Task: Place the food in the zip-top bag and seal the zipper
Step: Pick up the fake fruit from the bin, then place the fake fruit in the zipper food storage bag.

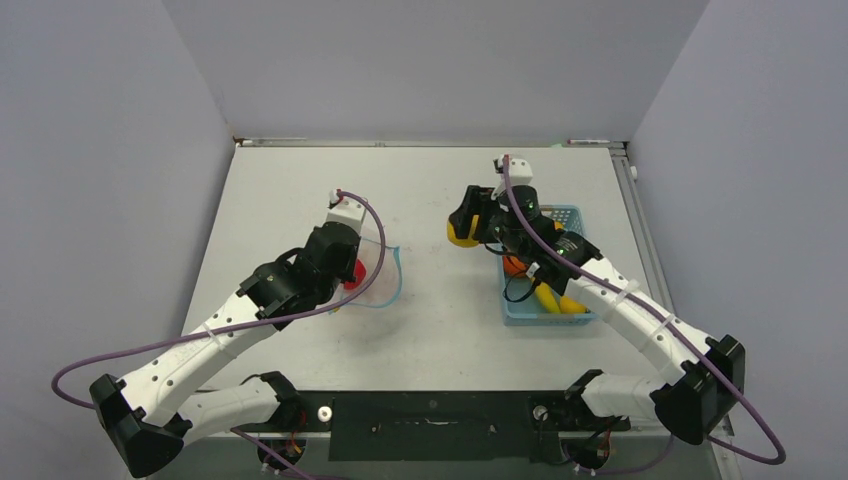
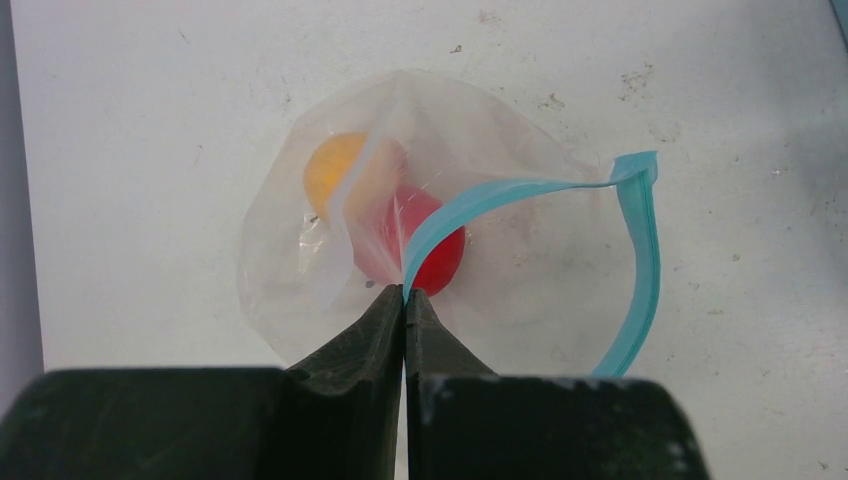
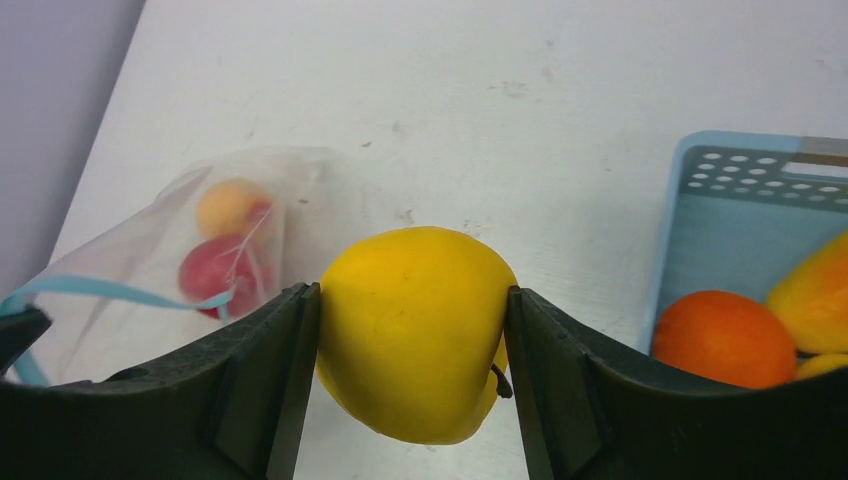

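Note:
The clear zip-top bag lies on the table left of centre, its mouth held apart. My left gripper is shut on the bag's light blue zipper, pinching one lip of the mouth. A red fruit and an orange one lie inside the bag. My right gripper is shut on a yellow round fruit and holds it above the table between bag and basket. In the top view that yellow fruit hangs right of the bag.
A light blue mesh basket stands at the right under my right arm, holding an orange, a yellow-orange fruit and bananas. Grey walls enclose the table on three sides.

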{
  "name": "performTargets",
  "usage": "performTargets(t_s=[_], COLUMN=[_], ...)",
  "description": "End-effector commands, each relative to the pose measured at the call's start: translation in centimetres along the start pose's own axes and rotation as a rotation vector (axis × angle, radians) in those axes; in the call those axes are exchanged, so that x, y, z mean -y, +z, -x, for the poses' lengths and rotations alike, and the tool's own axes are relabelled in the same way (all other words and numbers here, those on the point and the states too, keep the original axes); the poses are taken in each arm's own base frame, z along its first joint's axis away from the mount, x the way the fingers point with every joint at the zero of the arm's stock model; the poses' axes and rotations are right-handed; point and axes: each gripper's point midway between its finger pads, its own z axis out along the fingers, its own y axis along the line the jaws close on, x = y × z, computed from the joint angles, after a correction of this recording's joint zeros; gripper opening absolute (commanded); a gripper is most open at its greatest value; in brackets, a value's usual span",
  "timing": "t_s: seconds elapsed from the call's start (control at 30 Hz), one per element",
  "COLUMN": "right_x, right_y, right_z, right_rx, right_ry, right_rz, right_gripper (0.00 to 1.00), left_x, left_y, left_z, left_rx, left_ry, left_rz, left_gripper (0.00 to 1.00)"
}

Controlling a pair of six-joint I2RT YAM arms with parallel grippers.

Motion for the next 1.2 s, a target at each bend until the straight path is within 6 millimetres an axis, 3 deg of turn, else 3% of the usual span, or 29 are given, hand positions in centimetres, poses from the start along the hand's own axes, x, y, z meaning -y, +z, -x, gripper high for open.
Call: performTargets(t_s=[0.0,0.33,0.47,0.8,1.17], right_x=[-5.2,-14.2,-16.7,-20.1,-21.7], right_y=[-1.6,-2.3,-2.1,0.4,4.4], right_z=[0.3,-4.2,-5.4,-7.3,-9.4], right_rx=[0.012,-0.078,-0.075,-0.073,-0.072], right_ry=[0.002,-0.027,-0.035,-0.023,0.051], right_rz=[0.197,0.455,0.496,0.512,0.483], right_gripper=[0.29,0.29,0.29,0.29,0.28], left_x=[-0.2,0.0,0.0,0.1,0.3], left_y=[-0.3,0.1,-0.1,-0.5,-0.7], left_z=[1.7,1.4,1.6,2.0,2.2], left_rx=[0.06,0.047,0.057,0.073,0.085], left_ry=[-0.046,-0.042,-0.055,-0.068,-0.073], left_rz=[-0.001,-0.006,-0.012,-0.032,-0.053], left_gripper=[0.0,0.0,0.0,0.0,0.0])
